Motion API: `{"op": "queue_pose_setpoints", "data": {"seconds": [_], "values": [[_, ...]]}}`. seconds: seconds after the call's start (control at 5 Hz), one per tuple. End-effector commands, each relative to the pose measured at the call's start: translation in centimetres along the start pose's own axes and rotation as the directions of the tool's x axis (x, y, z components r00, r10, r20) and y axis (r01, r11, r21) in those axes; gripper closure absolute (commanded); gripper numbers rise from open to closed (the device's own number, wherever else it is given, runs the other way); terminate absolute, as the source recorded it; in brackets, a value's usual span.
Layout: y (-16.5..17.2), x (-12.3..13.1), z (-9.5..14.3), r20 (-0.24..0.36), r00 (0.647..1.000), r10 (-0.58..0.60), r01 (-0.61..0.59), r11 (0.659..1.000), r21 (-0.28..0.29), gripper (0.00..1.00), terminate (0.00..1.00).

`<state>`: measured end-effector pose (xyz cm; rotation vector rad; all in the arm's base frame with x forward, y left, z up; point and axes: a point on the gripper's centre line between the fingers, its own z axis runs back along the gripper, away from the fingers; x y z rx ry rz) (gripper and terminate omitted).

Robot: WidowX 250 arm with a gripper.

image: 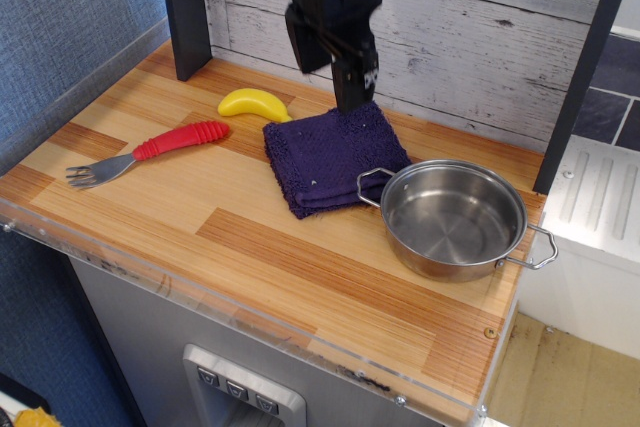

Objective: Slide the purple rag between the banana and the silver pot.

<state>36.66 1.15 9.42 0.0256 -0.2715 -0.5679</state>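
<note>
Purple rag point(333, 159) lies between banana point(254, 103) and pot point(453, 217), touching its handle. My jaws, parted and empty, should lift straight up, clear of the cloth.

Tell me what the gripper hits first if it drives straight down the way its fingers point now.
Most likely the purple rag: the open gripper hangs above its middle, fingers pointing down.
</note>
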Motion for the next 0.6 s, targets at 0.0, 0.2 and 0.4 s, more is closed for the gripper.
{"op": "queue_pose_setpoints", "data": {"seconds": [0.0,0.2,0.4], "values": [[0.58,0.49,4.79,0.124,0.992,-0.008,-0.001,0.997,0.079,0.00,0.00],[0.58,0.49,4.79,0.124,0.992,-0.008,-0.001,0.997,0.079,0.00,0.00],[0.58,0.49,4.79,0.124,0.992,-0.008,-0.001,0.997,0.079,0.00,1.00]]}}
